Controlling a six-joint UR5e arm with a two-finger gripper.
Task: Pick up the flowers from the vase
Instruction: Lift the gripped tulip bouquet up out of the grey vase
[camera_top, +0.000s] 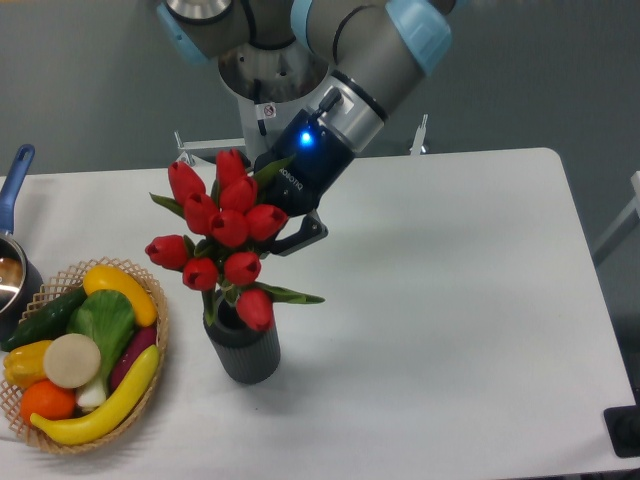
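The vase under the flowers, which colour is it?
Dark grey vase, seen best in the fixed camera view.

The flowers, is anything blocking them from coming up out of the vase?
Nothing visible. The pincer grips the flowers from behind, and the space above them is open. Their lower stems seem to sit in the mouth of the vase. The basket lies off to the side.

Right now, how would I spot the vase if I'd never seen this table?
On the white table, look just right of the wicker basket of fruit. The vase is the short, dark grey ribbed cylinder beneath the red tulips.
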